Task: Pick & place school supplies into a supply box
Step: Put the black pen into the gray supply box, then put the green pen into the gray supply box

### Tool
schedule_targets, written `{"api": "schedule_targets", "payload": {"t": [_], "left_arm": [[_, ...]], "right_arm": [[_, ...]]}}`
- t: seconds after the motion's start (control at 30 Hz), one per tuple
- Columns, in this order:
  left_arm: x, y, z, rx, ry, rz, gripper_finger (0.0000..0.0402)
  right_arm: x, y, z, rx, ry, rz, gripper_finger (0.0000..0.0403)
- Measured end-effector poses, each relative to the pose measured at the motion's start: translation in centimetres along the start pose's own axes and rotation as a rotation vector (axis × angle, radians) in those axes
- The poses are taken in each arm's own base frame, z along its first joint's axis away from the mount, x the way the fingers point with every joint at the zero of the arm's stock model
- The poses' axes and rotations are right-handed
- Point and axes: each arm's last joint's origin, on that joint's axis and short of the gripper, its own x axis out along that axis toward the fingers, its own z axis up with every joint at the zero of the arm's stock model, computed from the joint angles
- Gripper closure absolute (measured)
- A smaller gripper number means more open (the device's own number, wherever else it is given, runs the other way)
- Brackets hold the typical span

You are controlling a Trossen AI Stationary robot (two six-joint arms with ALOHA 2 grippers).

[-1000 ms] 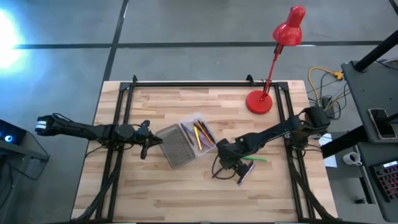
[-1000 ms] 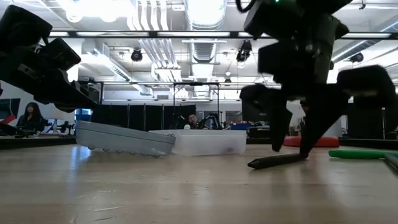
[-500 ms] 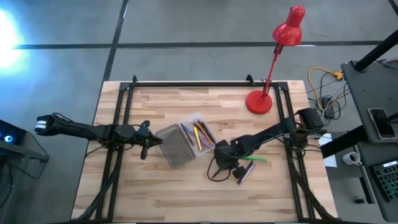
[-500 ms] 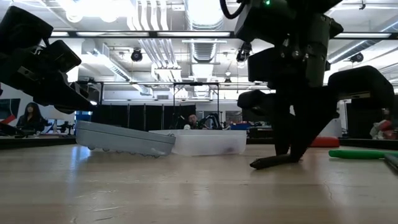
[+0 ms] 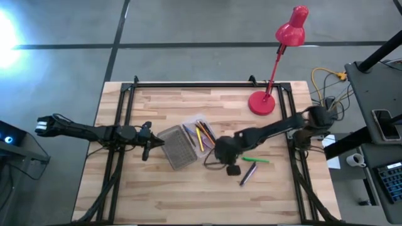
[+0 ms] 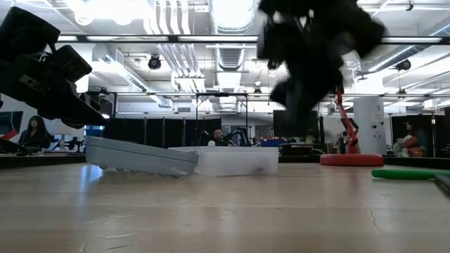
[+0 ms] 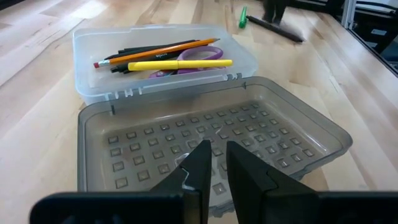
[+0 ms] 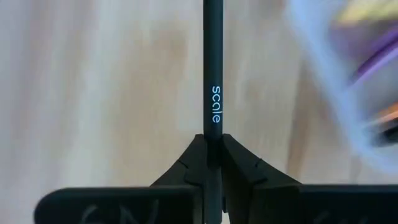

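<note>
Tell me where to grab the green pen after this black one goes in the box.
Take the green pen on its barrel, on the half nearer the table's right edge, coming straight down with the fingers across it. It lies flat on bare wood, and a dark pen angles up close to its middle. The right hand is shut on the black pen.

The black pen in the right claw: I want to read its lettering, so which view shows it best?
The right wrist view: the black pen fills it, clamped in the right claw, its lettering legible. The high view shows only a dark sliver; the low view blurs it; the left wrist view misses it.
</note>
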Motion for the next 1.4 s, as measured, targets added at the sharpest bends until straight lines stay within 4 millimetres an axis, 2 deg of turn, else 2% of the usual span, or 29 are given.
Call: {"api": "schedule_targets", "payload": {"t": [0.1, 0.2, 0.27, 0.33, 0.43, 0.53, 0.67, 0.77, 0.83, 1.0, 1.1, 1.17, 1.27, 1.4], "left_arm": [[0.0, 0.0, 0.0, 0.000, 0.000, 0.000, 0.0368], [0.0, 0.0, 0.0, 0.000, -0.001, 0.000, 0.0368], [0.0, 0.0, 0.0, 0.000, 0.000, 0.000, 0.0368], [0.0, 0.0, 0.0, 0.000, 0.001, 0.001, 0.0367], [0.0, 0.0, 0.0, 0.000, 0.001, 0.000, 0.0368], [0.0, 0.0, 0.0, 0.000, 0.002, 0.000, 0.0368], [0.0, 0.0, 0.0, 0.000, 0.001, 0.000, 0.0368], [0.0, 0.0, 0.0, 0.000, 0.002, 0.000, 0.0368], [0.0, 0.0, 0.0, 0.000, 0.002, 0.000, 0.0368], [0.0, 0.0, 0.0, 0.000, 0.002, 0.000, 0.0368], [0.0, 0.0, 0.0, 0.000, 0.004, 0.001, 0.0368], [0.0, 0.0, 0.0, 0.000, 0.004, 0.001, 0.0368], [0.0, 0.0, 0.0, 0.000, 0.004, 0.001, 0.0368], [0.0, 0.0, 0.0, 0.000, 0.006, 0.001, 0.0368]], "right_arm": [[-2.3, -1.7, 1.4, 0.244, -0.125, -0.002, 0.0388], [-3.5, -5.0, 2.1, 0.594, -0.218, -0.049, 0.0388], [-3.8, -7.1, 2.6, 0.748, -0.290, -0.042, 0.0388], [-3.4, -8.9, 2.8, 0.851, -0.338, -0.031, 0.0389], [-1.9, -10.5, 2.6, 0.959, -0.307, -0.017, 0.0380], [-0.6, -11.1, 2.9, 0.988, -0.257, 0.048, 0.0358], [0.7, -11.2, 2.9, 1.032, -0.212, 0.046, 0.0319], [-0.2, -10.9, 3.9, 0.997, -0.261, 0.057, 0.0291], [-1.3, -10.5, 4.5, 0.901, -0.291, 0.060, 0.0274], [-5.9, -7.7, 4.9, 0.365, -0.332, 0.032, 0.0244], [-8.2, -5.7, 3.2, 0.072, -0.222, -0.043, 0.0237], [-8.9, -4.9, 1.4, -0.020, -0.080, -0.109, 0.0237], [-10.0, -4.1, -1.2, 0.010, 0.097, -0.126, 0.0238], [-10.3, -3.4, -4.3, 0.109, 0.168, -0.175, 0.0242]]}}
